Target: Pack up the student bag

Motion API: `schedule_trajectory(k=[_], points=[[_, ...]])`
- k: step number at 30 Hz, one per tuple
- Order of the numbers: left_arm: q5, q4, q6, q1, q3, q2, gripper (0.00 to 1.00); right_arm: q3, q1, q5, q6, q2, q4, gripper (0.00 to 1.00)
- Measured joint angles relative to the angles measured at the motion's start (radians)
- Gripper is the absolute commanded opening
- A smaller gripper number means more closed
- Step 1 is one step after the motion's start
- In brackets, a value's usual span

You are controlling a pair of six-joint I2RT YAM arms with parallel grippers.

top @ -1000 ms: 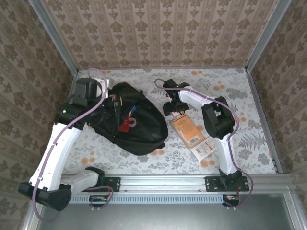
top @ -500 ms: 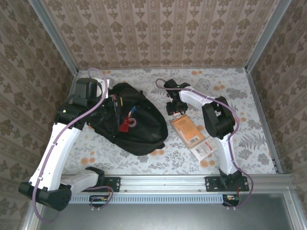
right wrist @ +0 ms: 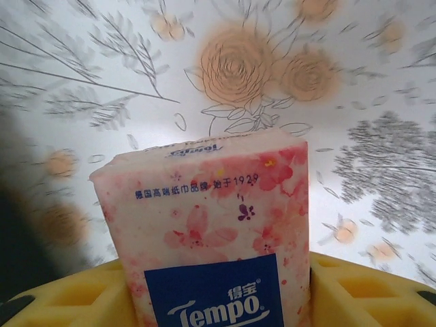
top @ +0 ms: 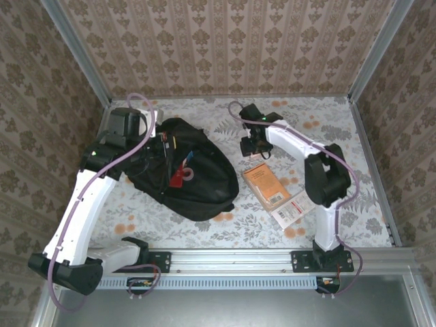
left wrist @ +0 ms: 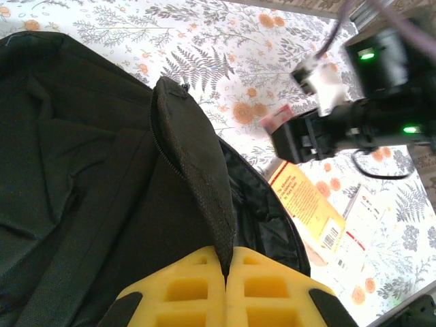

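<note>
Student bag (top: 197, 184) looks soft, floppy; left jaws pinched on zipper flap (left wrist: 194, 157), sensible hold. Right jaws clamp tissue pack (right wrist: 218, 225).

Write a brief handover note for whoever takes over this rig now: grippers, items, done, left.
Left gripper: shut on the opening edge of the student bag.
Right gripper: shut on a tissue pack, right of the bag.
Done: small items show inside the bag.
Left: tissue pack goes in; orange book and white packet lie on the table beside the bag.
</note>
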Motion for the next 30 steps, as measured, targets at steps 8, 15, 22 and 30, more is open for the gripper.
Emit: schedule_trajectory(k=[8, 15, 22, 30], points=[[0.009, -0.013, -0.006, 0.0, 0.081, 0.053, 0.0, -0.06, 0.111, -0.088, 0.063, -0.338, 0.016, 0.57], [0.013, -0.013, -0.006, 0.0, 0.099, 0.067, 0.0, -0.098, 0.249, -0.246, 0.164, -0.341, 0.076, 0.56], [0.021, -0.014, -0.02, -0.005, 0.112, 0.074, 0.0, 0.018, 0.339, -0.301, 0.263, -0.13, 0.09, 0.59], [0.028, -0.006, -0.04, -0.014, 0.174, 0.085, 0.0, 0.34, 0.327, -0.319, 0.51, 0.151, 0.094, 0.61]])
